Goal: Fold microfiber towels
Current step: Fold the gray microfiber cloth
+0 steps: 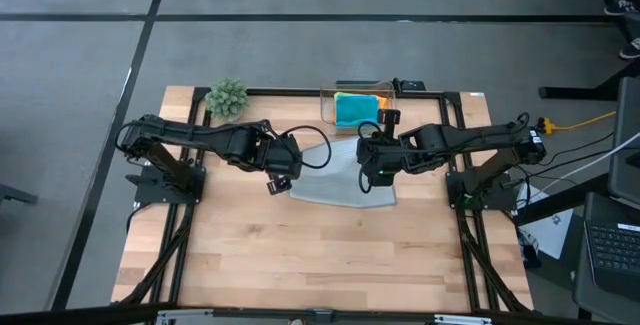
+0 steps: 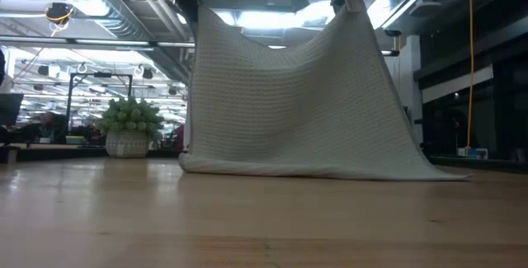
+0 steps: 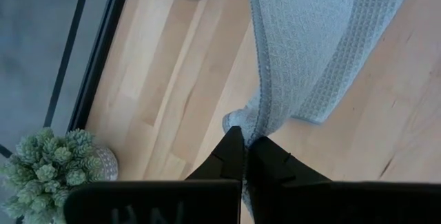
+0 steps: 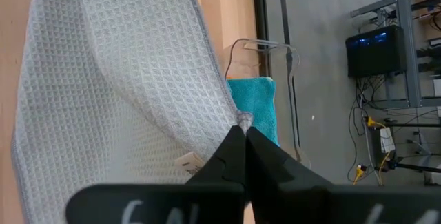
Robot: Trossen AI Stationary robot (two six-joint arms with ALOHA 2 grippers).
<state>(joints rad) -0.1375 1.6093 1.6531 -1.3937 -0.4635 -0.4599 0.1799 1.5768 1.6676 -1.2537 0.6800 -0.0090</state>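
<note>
There, I had both claws pinched tight on the light grey towel: left claw and right claw each gripped a top corner, its lower edge resting on the bench mid-way between the arms.

Light grey waffle-weave towel; turquoise towel; pale wood table; green plant

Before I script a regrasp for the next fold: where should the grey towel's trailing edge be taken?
Grip the grey towel at its bottom corners, where the hem lies on the table, coming from above. Both hands hold the top corners.
</note>
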